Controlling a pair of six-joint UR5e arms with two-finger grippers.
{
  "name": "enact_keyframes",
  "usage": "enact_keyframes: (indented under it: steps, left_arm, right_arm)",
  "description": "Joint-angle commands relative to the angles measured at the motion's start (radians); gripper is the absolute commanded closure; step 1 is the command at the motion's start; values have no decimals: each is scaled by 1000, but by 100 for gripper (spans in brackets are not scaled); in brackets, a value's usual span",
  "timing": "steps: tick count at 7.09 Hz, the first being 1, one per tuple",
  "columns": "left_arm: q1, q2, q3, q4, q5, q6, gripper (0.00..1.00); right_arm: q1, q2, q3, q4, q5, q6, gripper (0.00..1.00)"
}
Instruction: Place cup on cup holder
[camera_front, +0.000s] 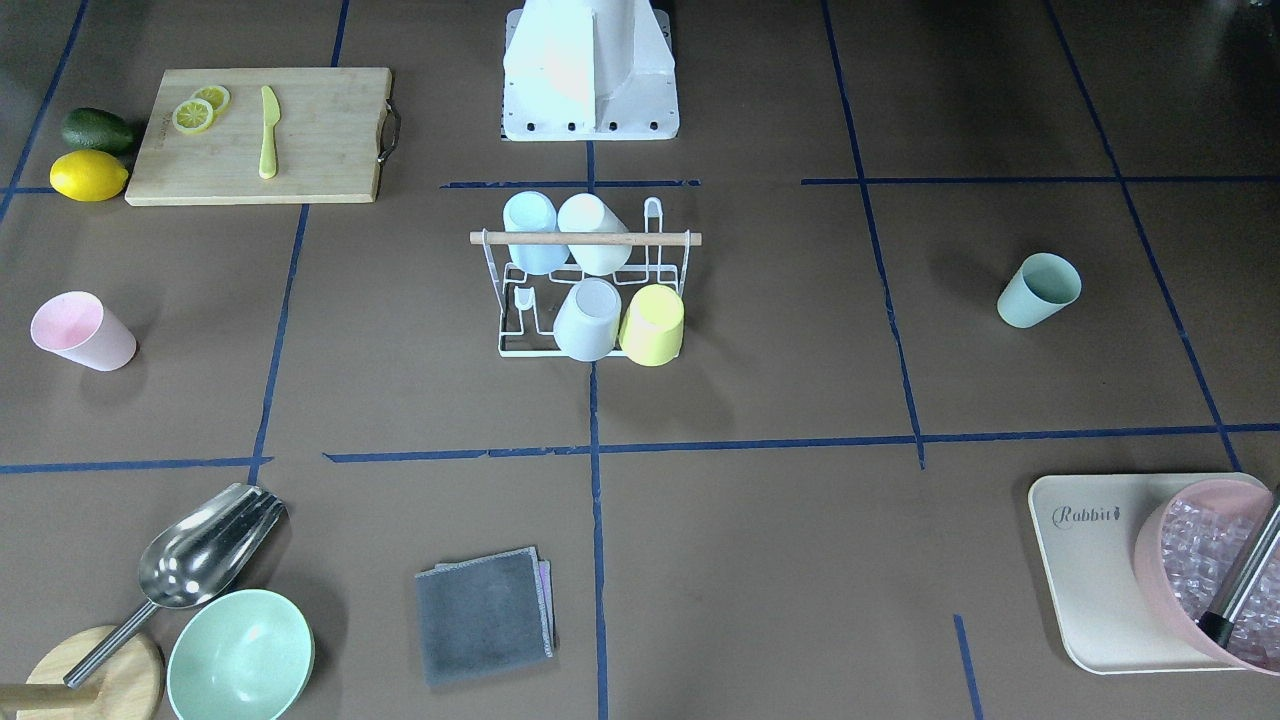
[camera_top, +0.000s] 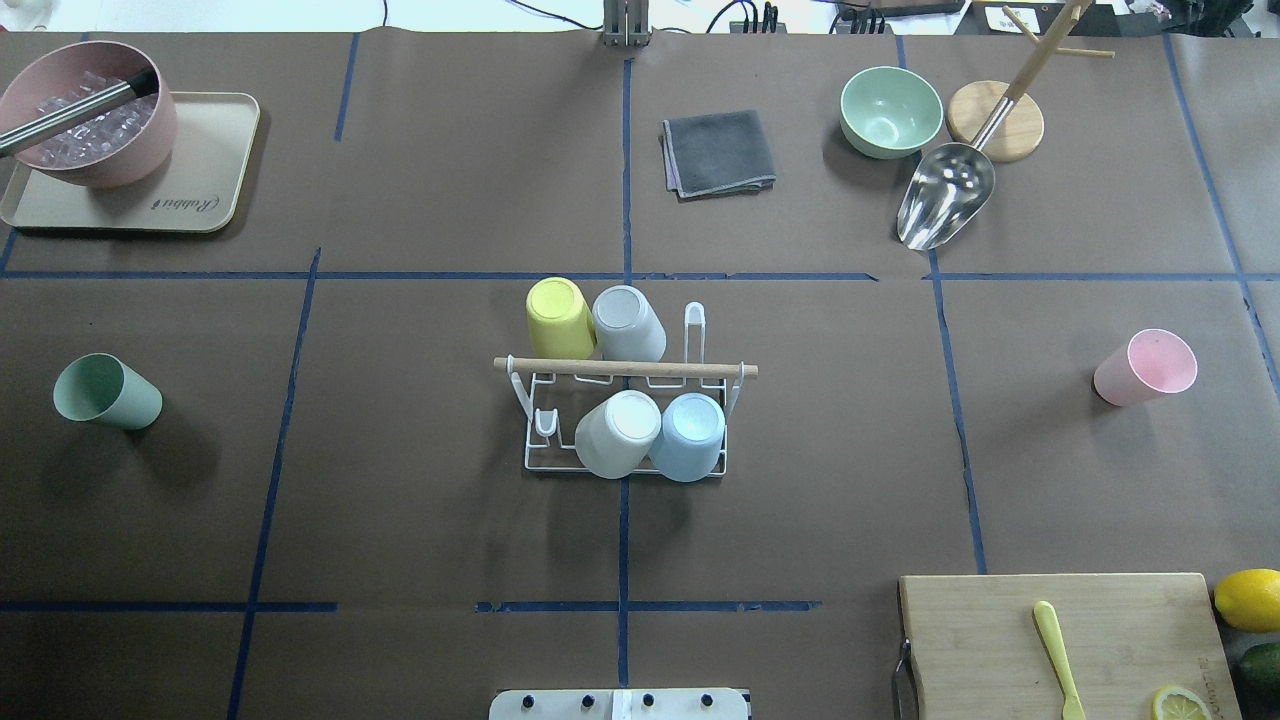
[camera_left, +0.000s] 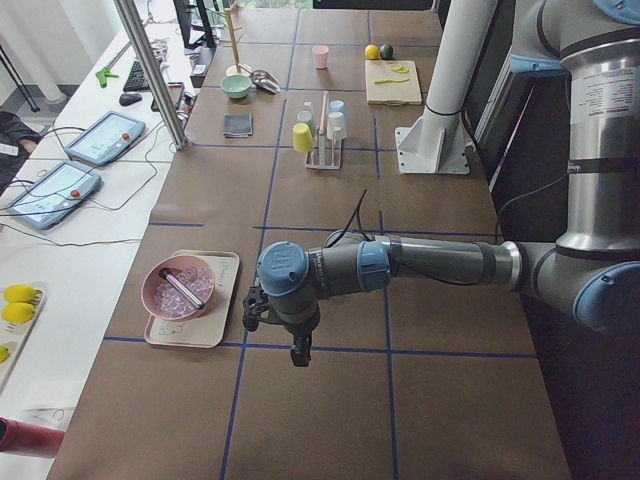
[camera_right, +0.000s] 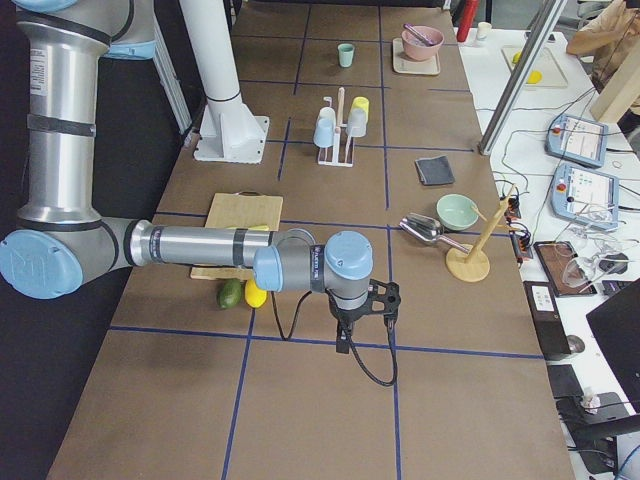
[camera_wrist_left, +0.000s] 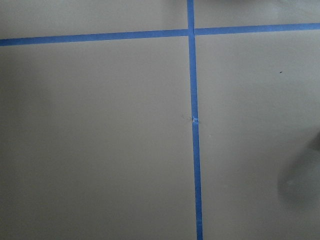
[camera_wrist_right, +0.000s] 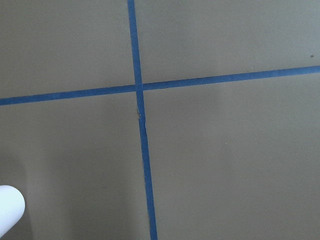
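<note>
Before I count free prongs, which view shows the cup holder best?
Overhead exterior: the cup holder sits central, both bare prongs clear. Front-facing shows it similarly, mirrored. Side views show it small and far; wrist cameras show only table.

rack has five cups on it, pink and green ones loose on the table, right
No, per the overhead view the cup holder holds four cups: yellow, grey, white, blue. The pink cup and green cup are loose on the table.
</note>
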Motion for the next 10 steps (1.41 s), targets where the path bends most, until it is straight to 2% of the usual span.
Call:
enact_keyframes:
  steps: [1, 6, 7, 8, 10]
  left_arm:
    - [-1, 2, -4, 8, 0, -1, 0]
    - [-1, -1, -22, 26, 0, -1, 0]
    - [2, -24, -41, 134, 0, -3, 0]
    - [1, -115, -53, 222, 6, -3, 0]
    - [36, -190, -55, 252, 20, -4, 0]
  right_arm:
    - [0, 0, -4, 0, 2, 0, 0]
    - [0, 9, 38, 2, 14, -11, 0]
    - [-3, 14, 48, 0, 14, -14, 0]
    - [-9, 29, 52, 0, 17, -69, 0]
    - [-21, 48, 41, -1, 22, -118, 0]
